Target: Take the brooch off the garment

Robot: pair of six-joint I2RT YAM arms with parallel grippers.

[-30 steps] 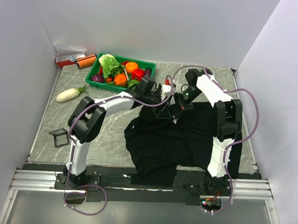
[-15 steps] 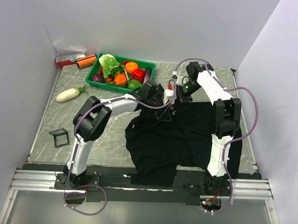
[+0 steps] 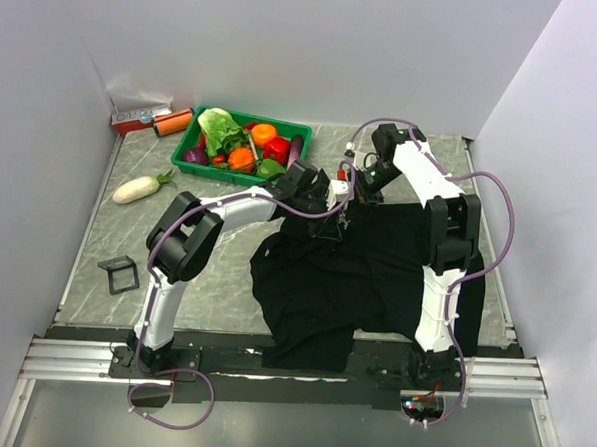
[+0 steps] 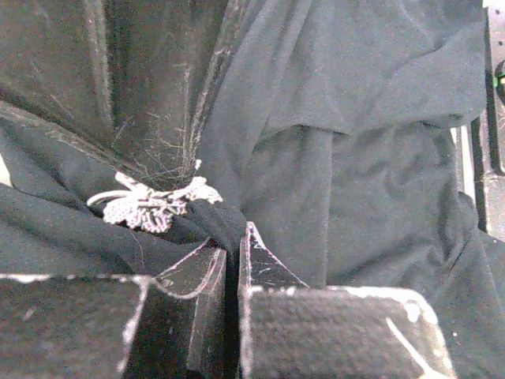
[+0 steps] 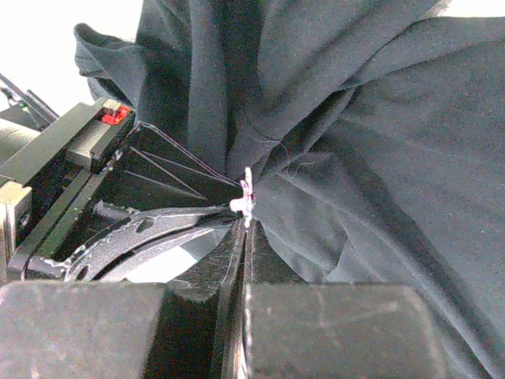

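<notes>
Near the far edge of the garment [image 3: 377, 263], your right hand [image 5: 243, 227] grips the brooch [image 5: 247, 200], left hand [image 4: 234, 238] pinches its cloth: next, pull apart.

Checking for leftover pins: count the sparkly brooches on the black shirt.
1. A small bluish-white sparkly star-shaped brooch sits on the black soft-fabric shirt, at the tip of the right gripper; folds may hide others.
</notes>
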